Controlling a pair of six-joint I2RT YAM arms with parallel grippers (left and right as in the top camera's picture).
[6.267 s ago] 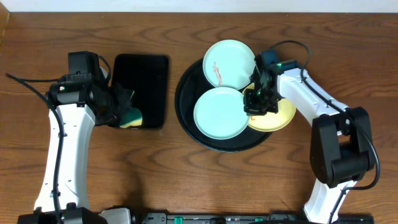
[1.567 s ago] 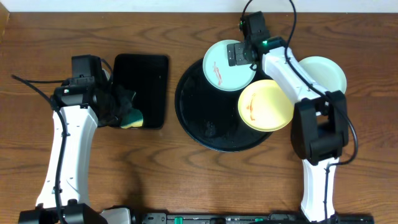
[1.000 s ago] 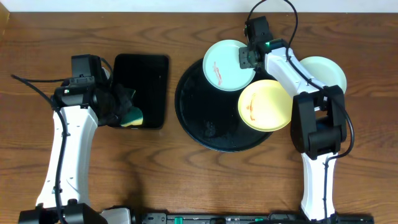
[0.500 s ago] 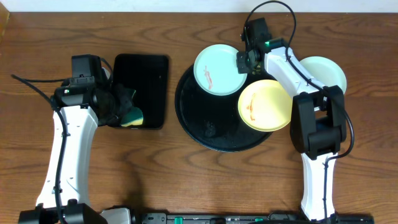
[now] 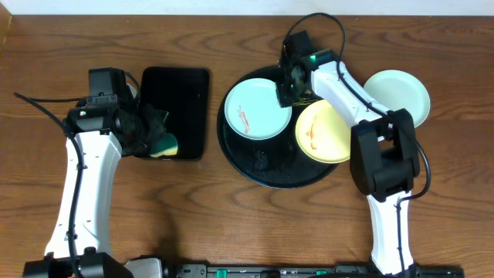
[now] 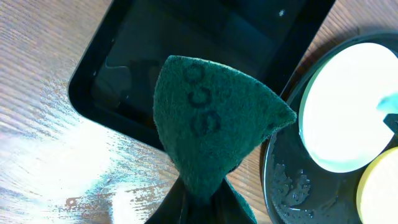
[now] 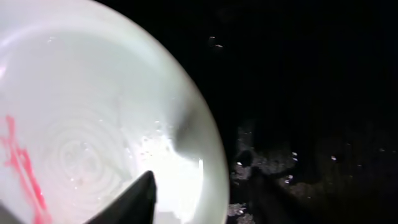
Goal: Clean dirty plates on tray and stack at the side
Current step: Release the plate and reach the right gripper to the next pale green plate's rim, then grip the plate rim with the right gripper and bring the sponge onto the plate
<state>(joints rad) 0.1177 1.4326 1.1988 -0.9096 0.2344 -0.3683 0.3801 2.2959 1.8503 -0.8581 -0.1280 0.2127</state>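
Round tray (image 5: 262,168) = landmark.

- Smeared mint plate (image 5: 258,110) lies on tray's left-rear part, with red streak on plate's left half.
- Yellow plate (image 5: 328,131) sits on tray's right side, overhanging right rim, and shows small orange smear.
- Second mint plate (image 5: 397,96) rests on table (image 5: 231,224), right of tray, off it.
- Right gripper (image 5: 289,91) sits at smeared plate's right rim with fingers either side of rim; loose, not clamped.
- Left gripper (image 6: 198,194) is left of tray, clenched on green sponge (image 6: 211,124), above rectangular tray (image 5: 175,93).

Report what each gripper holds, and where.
Left gripper pinches the sponge around its middle. Right gripper straddles the rim of the smeared mint plate; it is loose, not clamped.
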